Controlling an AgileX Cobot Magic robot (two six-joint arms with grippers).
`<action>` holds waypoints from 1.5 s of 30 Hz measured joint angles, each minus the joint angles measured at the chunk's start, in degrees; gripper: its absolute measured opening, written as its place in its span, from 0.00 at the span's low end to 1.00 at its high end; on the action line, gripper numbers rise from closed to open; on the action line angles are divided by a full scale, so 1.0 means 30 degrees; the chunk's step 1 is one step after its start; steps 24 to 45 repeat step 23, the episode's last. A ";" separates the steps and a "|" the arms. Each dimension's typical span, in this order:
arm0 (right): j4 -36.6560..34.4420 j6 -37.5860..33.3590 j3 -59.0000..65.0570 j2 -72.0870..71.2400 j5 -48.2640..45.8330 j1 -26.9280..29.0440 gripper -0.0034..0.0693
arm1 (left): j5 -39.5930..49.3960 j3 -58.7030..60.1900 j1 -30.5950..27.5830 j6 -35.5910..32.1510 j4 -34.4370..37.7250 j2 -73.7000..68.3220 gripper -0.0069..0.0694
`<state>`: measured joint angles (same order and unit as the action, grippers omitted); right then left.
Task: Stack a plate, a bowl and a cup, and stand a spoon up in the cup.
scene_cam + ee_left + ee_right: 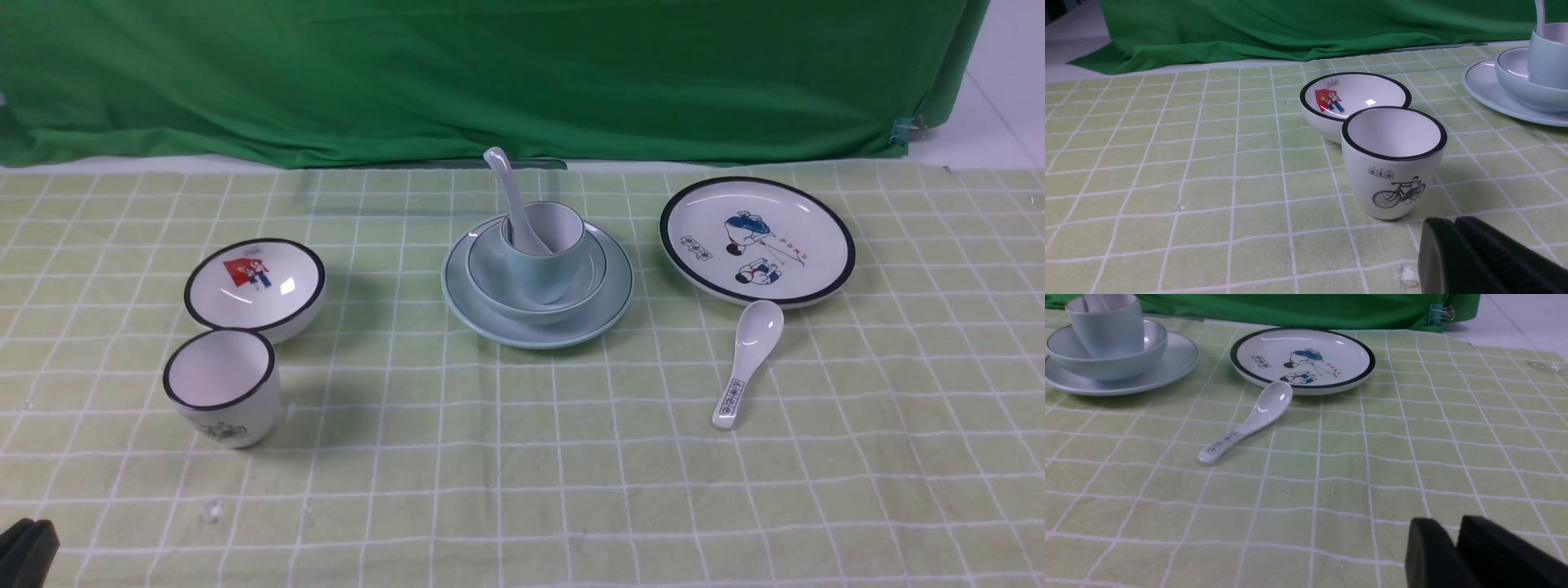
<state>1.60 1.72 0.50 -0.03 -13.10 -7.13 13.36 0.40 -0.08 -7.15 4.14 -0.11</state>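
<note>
The plate [537, 327] sits mid-cloth with the bowl [498, 287] on it, the cup [545, 261] in the bowl and the spoon [508, 189] standing in the cup, its handle leaning up and toward the robot's left; judged from this, the stack looks complete and nothing more needs carrying. The stack lies forward of both arms, roughly between them, and neither touches it. The left gripper [1455, 228] is closed and empty, low near the table's near-left corner, just beside the black-rimmed cup [222, 387], with the pictured bowl [255, 284] beyond that. The right gripper [1453, 535] shows a narrow gap between its jaws and holds nothing; the printed spoon [747, 362] and cartoon plate [757, 239] lie between it and the stack, the spoon's handle pointing back toward the robot.
</note>
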 joint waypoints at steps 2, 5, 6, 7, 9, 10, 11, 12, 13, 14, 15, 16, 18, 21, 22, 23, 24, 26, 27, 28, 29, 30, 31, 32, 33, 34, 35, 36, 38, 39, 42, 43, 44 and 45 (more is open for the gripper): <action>0.0000 0.0000 0.0000 0.0000 -0.0014 0.0000 0.25 | 0.0000 0.0000 0.0000 0.0000 0.0000 0.0000 0.05; 0.0000 0.0000 0.0000 0.0000 -0.0014 0.0000 0.25 | 0.0000 0.0000 0.0000 0.0000 0.0000 0.0000 0.05; 0.0000 0.0000 0.0000 0.0000 -0.0014 0.0000 0.25 | 0.0000 0.0000 0.0000 0.0000 0.0000 0.0000 0.05; 0.0000 0.0000 0.0000 0.0000 -0.0014 0.0000 0.25 | 0.0000 0.0000 0.0000 0.0000 0.0000 0.0000 0.05; 0.0000 0.0000 0.0000 0.0000 -0.0014 0.0000 0.26 | 0.0000 0.0000 0.0000 0.0000 0.0000 0.0000 0.05; 0.0000 0.0000 0.0000 0.0000 -0.0014 0.0000 0.26 | 0.0000 0.0000 0.0000 0.0000 0.0000 0.0000 0.05; 0.0000 0.0000 0.0000 0.0000 -0.0014 0.0000 0.26 | 0.0000 0.0000 0.0000 0.0000 0.0000 0.0000 0.05; 0.0000 0.0000 0.0000 0.0000 -0.0014 0.0000 0.26 | 0.0000 0.0000 0.0000 0.0000 0.0000 0.0000 0.05; 0.0000 0.0000 0.0000 0.0000 -0.0014 0.0000 0.27 | 0.0000 0.0000 0.0000 0.0000 0.0000 0.0000 0.05; 0.0000 0.0000 0.0000 0.0000 -0.0014 0.0000 0.27 | 0.0000 0.0000 0.0000 0.0000 0.0000 0.0000 0.05; 0.0000 0.0000 0.0000 0.0000 -0.0014 0.0000 0.27 | 0.0000 0.0000 0.0000 0.0000 0.0000 0.0000 0.05; 0.0000 0.0000 0.0000 0.0000 -0.0014 0.0000 0.27 | 0.0000 0.0000 0.0000 -0.0051 0.0000 0.0000 0.05; 0.0000 0.0000 0.0000 0.0000 -0.0037 0.0000 0.28 | 0.0000 0.0000 0.0000 -0.0051 0.0000 0.0000 0.05; 0.0000 0.0000 0.0000 0.0000 -0.0037 0.0000 0.30 | 0.0000 0.0000 0.0000 -0.0051 0.0000 0.0000 0.05; 0.0000 0.0000 0.0000 0.0000 -0.0037 0.0000 0.30 | 0.0000 0.0000 0.0000 -0.0051 0.0000 0.0000 0.05; 0.0000 0.0000 0.0000 0.0000 -0.0037 0.0000 0.30 | 0.0000 0.0000 0.0000 -0.0051 0.0000 0.0000 0.05; 0.0000 0.0000 0.0000 0.0000 -0.0037 0.0000 0.30 | 0.0000 0.0000 0.0000 -0.0051 0.0000 0.0000 0.05; 0.0000 0.0000 0.0000 0.0000 -0.0037 0.0000 0.30 | 0.0000 0.0000 0.0000 -0.0051 0.0000 0.0000 0.05; 0.0000 0.0000 0.0000 0.0000 -0.0037 0.0000 0.30 | 0.0000 0.0000 0.0000 -0.0051 0.0000 0.0000 0.05; 0.0000 0.0000 0.0000 0.0000 -0.0037 0.0000 0.30 | 0.0000 0.0000 0.0000 -0.0051 0.0000 0.0000 0.05; 0.0000 0.0000 0.0000 0.0000 -0.0037 0.0000 0.30 | 0.0000 0.0000 0.0000 -0.0051 0.0000 0.0000 0.05; 0.0000 0.0000 0.0000 0.0000 -0.0037 0.0000 0.30 | 0.0000 0.0000 0.0000 -0.0051 0.0000 0.0000 0.05; 0.0000 0.0000 0.0000 0.0000 -0.0037 0.0000 0.30 | 0.0000 0.0000 0.0000 -0.0051 0.0000 0.0000 0.05; 0.0000 0.0000 0.0000 0.0000 -0.0037 0.0000 0.30 | 0.0000 0.0000 0.0000 -0.0051 0.0000 0.0000 0.05; 0.0000 0.0000 0.0000 0.0000 -0.0037 0.0000 0.30 | 0.0000 0.0000 0.0000 -0.0051 0.0000 0.0000 0.05; 0.0000 0.0000 0.0000 0.0000 -0.0037 0.0000 0.30 | 0.0000 0.0000 0.0000 -0.0051 0.0000 0.0000 0.05; 0.0000 0.0000 0.0000 0.0000 -0.0037 0.0000 0.30 | 0.0000 0.0000 0.0000 -0.0051 0.0000 0.0000 0.05; 0.0000 0.0000 0.0000 0.0000 -0.0037 0.0000 0.30 | 0.0000 0.0000 0.0000 -0.0051 0.0000 0.0000 0.05; 0.0000 0.0000 0.0000 0.0000 -0.0037 0.0000 0.30 | 0.0000 0.0000 0.0000 -0.0051 0.0000 0.0000 0.05; 0.0000 0.0000 0.0000 0.0000 -0.0037 0.0000 0.30 | 0.0000 0.0000 0.0000 -0.0051 0.0000 0.0000 0.05; 0.0000 0.0000 0.0000 0.0000 -0.0037 0.0000 0.30 | 0.0000 0.0000 0.0000 -0.0051 0.0000 0.0000 0.05; 0.0000 0.0000 0.0000 0.0000 -0.0037 0.0000 0.30 | 0.0000 0.0000 0.0000 -0.0051 0.0000 0.0000 0.05; 0.0000 0.0000 0.0000 0.0000 -0.0037 0.0000 0.30 | 0.0000 0.0000 0.0000 -0.0051 0.0000 0.0000 0.05; 0.0000 0.0000 0.0000 0.0000 -0.0037 0.0000 0.30 | 0.0000 0.0000 0.0000 -0.0051 0.0000 0.0000 0.05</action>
